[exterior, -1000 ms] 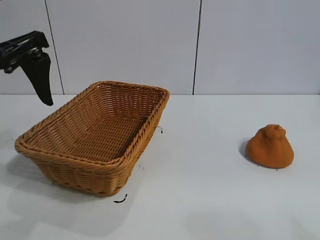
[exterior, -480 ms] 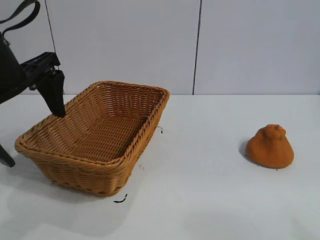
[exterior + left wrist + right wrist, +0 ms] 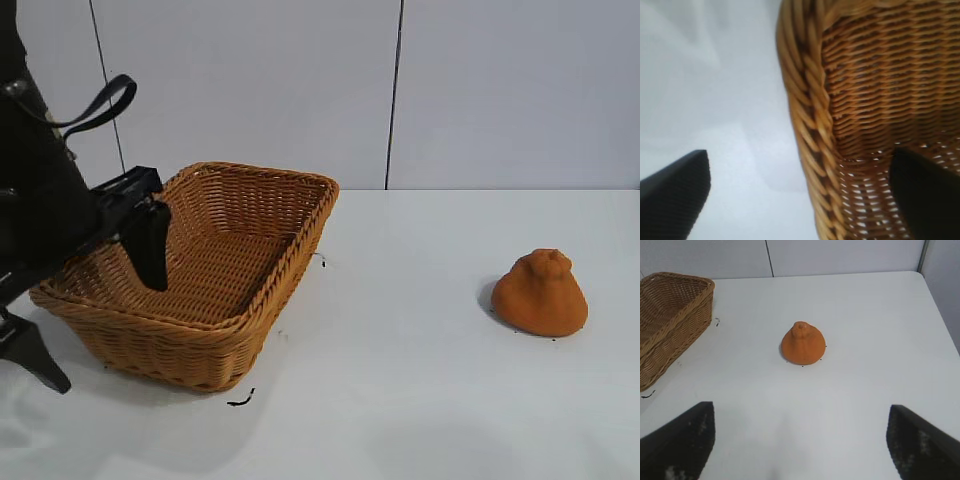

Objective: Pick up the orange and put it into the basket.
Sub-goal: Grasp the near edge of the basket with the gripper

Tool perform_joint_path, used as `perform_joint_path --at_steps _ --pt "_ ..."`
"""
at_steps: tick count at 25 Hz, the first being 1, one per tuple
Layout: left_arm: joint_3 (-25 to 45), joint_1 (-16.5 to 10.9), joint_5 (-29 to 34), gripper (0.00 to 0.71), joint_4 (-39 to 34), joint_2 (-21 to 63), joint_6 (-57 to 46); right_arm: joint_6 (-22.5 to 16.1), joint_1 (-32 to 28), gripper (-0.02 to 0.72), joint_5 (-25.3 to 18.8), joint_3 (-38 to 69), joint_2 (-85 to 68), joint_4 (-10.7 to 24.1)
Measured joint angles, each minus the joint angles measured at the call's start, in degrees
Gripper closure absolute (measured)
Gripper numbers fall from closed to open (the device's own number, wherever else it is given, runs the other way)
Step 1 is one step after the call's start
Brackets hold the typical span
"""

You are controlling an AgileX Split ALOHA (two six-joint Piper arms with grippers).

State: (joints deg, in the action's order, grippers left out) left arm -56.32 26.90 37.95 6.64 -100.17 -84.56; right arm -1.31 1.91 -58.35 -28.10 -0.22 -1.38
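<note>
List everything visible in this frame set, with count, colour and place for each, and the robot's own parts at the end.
orange: one, dull orange, on the table at the exterior view's right, apart from the basket.
basket: one, tan-brown wicker, on the table left of centre, nothing seen inside.
table: one, white, under everything.
wall: pale grey panels behind the table.
left gripper: one, black, open, straddling the basket's left rim, one finger inside, one outside.
right gripper: one, black, open, facing the orange from a distance; seen only in its wrist view.

Around orange (image 3: 540, 293): bare table (image 3: 420, 380) on every side
Basket (image 3: 260, 290) rim: left gripper (image 3: 95, 310) straddles it
</note>
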Motion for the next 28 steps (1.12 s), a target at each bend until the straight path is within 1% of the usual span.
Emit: perform_joint_path --at_steps 7,10,11,12,14,17,20,21,22,26,28 --pt "0.0 0.0 -4.4 0.014 -2.2 -5.4 -3.5 0.0 0.0 0.066 -0.1 0.0 0.0 0.0" --pt "0.0 0.0 -5.5 0.014 -2.4 -6.4 -4.8 0.0 0.0 0.066 -0.1 0.0 0.0 0.0" --pt "0.0 0.0 -5.6 0.025 -2.4 -6.4 -5.6 0.0 0.0 0.066 -0.1 0.0 0.0 0.0" --pt "0.0 0.0 -5.6 0.055 -2.4 -6.4 -6.4 0.0 0.0 0.066 -0.1 0.0 0.0 0.0" --pt "0.0 0.0 -5.6 0.156 -2.4 -6.4 -7.5 0.0 0.0 0.066 -0.1 0.0 0.0 0.0" --pt "0.0 0.0 -5.8 0.377 -2.4 -6.4 -7.9 0.0 0.0 0.066 -0.1 0.0 0.0 0.0" --pt "0.0 0.0 -6.0 0.562 -2.4 -6.4 -8.4 0.0 0.0 0.066 -0.1 0.0 0.0 0.0" --pt "0.0 0.0 -6.1 0.596 -2.3 -6.4 -9.3 0.0 0.0 0.066 -0.1 0.0 0.0 0.0" --pt "0.0 0.0 -6.1 0.616 -2.4 -6.4 -9.9 0.0 0.0 0.066 -0.1 0.0 0.0 0.0" --pt "-0.2 0.0 -5.9 0.619 -2.4 -6.2 -10.0 0.0 0.0 0.066 -0.1 0.0 0.0 0.0" --pt "-0.9 -0.5 -5.1 0.619 -2.4 -5.6 -10.1 0.0 0.0 0.066 -0.1 0.0 0.0 0.0"
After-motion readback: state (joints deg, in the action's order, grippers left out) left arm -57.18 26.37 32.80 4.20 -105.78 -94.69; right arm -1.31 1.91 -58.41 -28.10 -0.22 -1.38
